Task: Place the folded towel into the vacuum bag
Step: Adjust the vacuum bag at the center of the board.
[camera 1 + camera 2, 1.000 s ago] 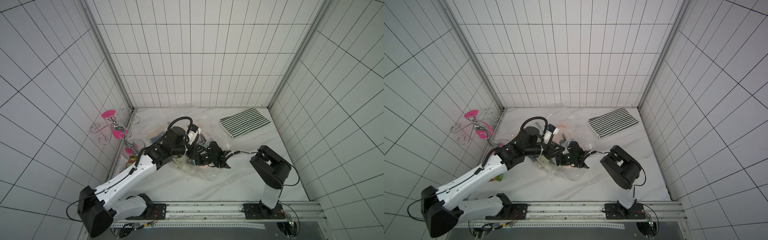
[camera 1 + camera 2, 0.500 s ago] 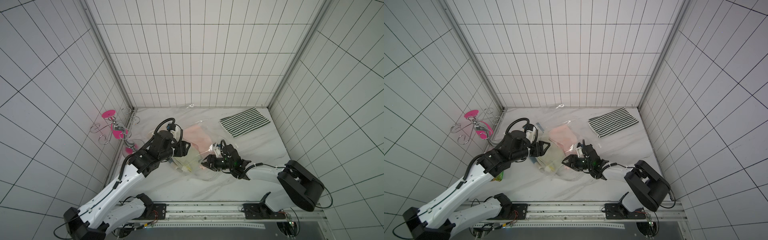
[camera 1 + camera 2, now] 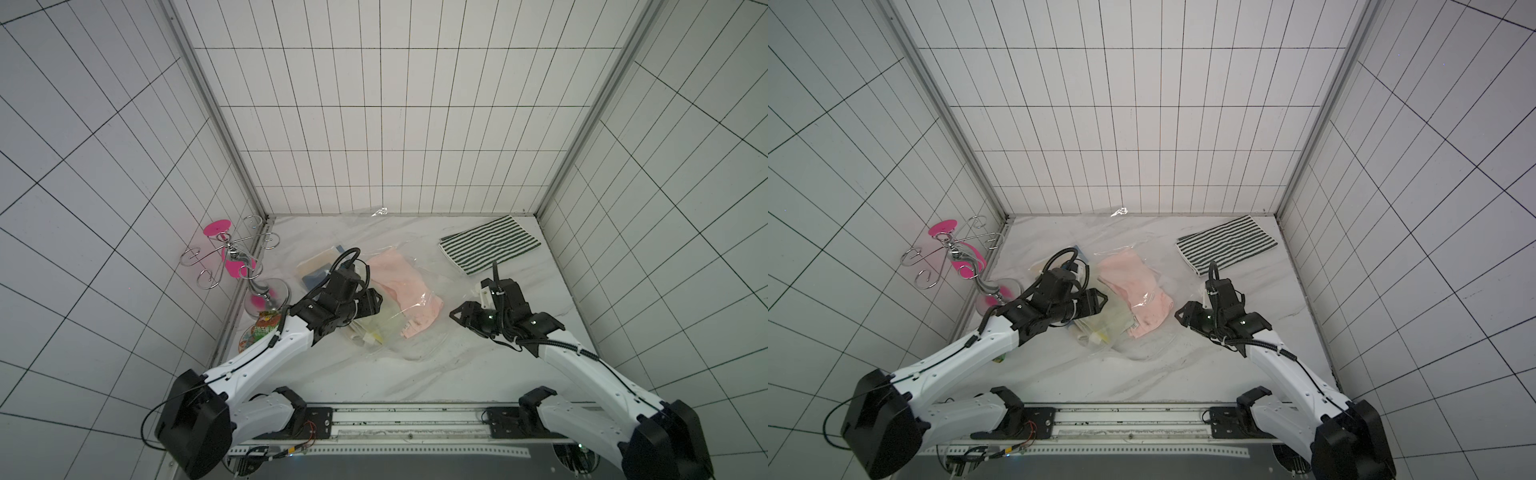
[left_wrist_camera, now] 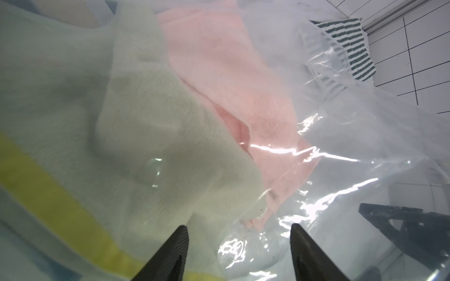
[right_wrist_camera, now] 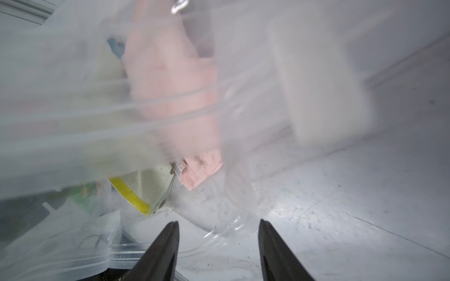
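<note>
The vacuum bag (image 3: pixel 415 347) (image 3: pixel 1144 347) lies crumpled and transparent on the middle of the table. A pink towel (image 3: pixel 405 291) (image 3: pixel 1133 286) (image 4: pixel 231 80) (image 5: pixel 170 92) shows through its plastic, beside a cream towel with a yellow stripe (image 3: pixel 374 328) (image 4: pixel 158 136). A folded green-and-white striped towel (image 3: pixel 490 245) (image 3: pixel 1225 243) lies outside the bag at the back right. My left gripper (image 3: pixel 376 305) (image 4: pixel 238 226) is open over the bag's left part, above the cream towel, holding nothing. My right gripper (image 3: pixel 459 322) (image 5: pixel 218 221) is open just right of the bag, low over the table.
A chrome wire stand with pink discs (image 3: pixel 232 257) sits against the left wall, with a colourful packet (image 3: pixel 259 332) at its foot. Something blue (image 3: pixel 316 276) lies in the bag behind my left wrist. Tiled walls enclose three sides; the arms' rail (image 3: pixel 407 419) runs along the front.
Both grippers were close together at the bag's middle. They have drawn apart, the right one out to the bag's right side. The left jaws have opened, and the pink towel now shows.
</note>
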### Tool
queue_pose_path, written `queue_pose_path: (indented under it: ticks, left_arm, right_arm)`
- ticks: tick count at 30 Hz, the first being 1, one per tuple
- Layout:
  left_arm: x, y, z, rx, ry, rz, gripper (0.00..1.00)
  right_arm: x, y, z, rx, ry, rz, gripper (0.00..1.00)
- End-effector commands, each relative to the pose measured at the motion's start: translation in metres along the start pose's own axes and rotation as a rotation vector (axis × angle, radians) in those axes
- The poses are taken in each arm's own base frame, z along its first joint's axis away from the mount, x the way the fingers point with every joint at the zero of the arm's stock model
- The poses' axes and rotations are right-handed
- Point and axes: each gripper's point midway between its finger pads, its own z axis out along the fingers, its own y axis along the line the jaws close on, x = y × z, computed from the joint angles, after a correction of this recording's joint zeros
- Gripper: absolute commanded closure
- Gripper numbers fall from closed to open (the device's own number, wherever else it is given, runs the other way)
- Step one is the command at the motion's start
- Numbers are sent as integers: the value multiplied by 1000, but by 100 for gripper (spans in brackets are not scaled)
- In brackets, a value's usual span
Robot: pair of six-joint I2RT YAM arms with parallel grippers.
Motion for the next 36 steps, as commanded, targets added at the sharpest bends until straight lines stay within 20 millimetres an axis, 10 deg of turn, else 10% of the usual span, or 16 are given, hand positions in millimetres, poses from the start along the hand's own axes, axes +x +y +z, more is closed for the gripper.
queue_pose_path:
  ticks: [1,6,10,17,23,27,36]
  left_arm:
    - [37,39,24,-99,84,-71,33]
    - [84,93,23,-242,181,-199,34]
    - [89,115,11,-312,139,-226,33]
    - [17,113,13,-276,-35,-245,32]
    - [4,106,62,-259,59,-297,33]
    - [-27,104,57,-306,10,-251,33]
    - [-78,35,-29,-246,-118,26,33]
  right_arm:
    - [-26,-13,-34,100,-58,-20,44]
    - [-78,5,-63,128,-182,-56,43]
    - [-97,58,-60,25,-167,-167,37]
    - [-55,116,35,-71,93,-293,44]
    - [-48,95,126,-85,181,-112,50]
    - [-42,83,159,-31,218,-121,49]
    - [-70,76,96,64,103,-189,43]
